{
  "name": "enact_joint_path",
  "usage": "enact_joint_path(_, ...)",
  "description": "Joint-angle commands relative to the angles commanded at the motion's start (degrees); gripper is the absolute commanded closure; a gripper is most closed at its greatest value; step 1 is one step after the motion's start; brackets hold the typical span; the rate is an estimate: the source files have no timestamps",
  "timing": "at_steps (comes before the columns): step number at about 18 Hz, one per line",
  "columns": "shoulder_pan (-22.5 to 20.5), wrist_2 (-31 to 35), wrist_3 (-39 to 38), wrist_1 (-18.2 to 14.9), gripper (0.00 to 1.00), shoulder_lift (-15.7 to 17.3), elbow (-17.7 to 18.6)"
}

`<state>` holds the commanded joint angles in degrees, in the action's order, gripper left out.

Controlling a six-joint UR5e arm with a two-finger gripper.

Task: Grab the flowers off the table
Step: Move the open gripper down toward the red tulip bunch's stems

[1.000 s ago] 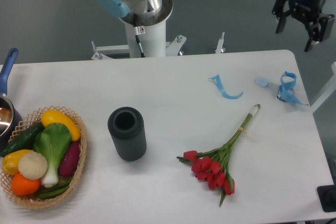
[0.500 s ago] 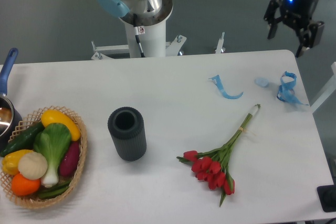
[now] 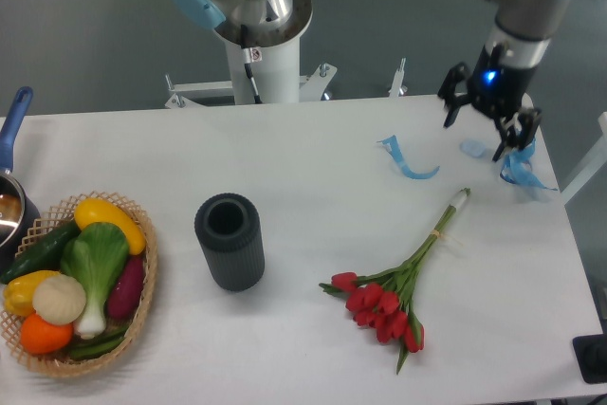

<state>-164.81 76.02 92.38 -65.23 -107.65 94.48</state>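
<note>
The flowers [image 3: 398,291] are laid flat on the white counter [image 3: 313,168], toward its 4 o'clock area, with the red heads bunched at the near end and the pale stem ends directed toward 1 o'clock. The gripper [image 3: 480,127] is held over the far right part of the counter, at 1 o'clock from the bunch and well apart from it; its jaws are spread apart and nothing is held between them. A blue light is seen on the gripper body. A small pale blue scrap [image 3: 472,148] lies just below the jaws, though whether it is touched cannot be told from this view. A curled blue ribbon [image 3: 410,162] is placed at 9 o'clock from the gripper, and a second ribbon curl [image 3: 520,163] is found near the right edge. A dark ribbed cylinder [image 3: 229,241] stands upright at 9 o'clock from the flowers. A wicker basket [image 3: 142,310] filled with vegetables rests at the near left, and a blue pan handle [image 3: 13,120] is seen at the left edge.
</note>
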Motion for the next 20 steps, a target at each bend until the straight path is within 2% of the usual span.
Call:
enact_joint_path(3, 2.29, 0.18, -2.11, 5.27, 0.0, -2.64, 0.88)
enact_joint_path(5, 3.87, 0.0, -5.44, 7.3, 0.0, -4.57, 0.53)
enact_joint_path(8, 5.46, -0.09, -8.54, 7.66, 0.0, -7.3, -0.35)
enact_joint_path(14, 6.87, -0.26, -10.99, 7.75, 0.0, -10.2, -1.5)
enact_joint_path(18, 9.23, -0.18, -15.64, 8.54, 0.0, -15.02, -5.88)
enact_joint_path(20, 10.64, 0.0, -17.76, 10.29, 0.0, -16.71, -6.68)
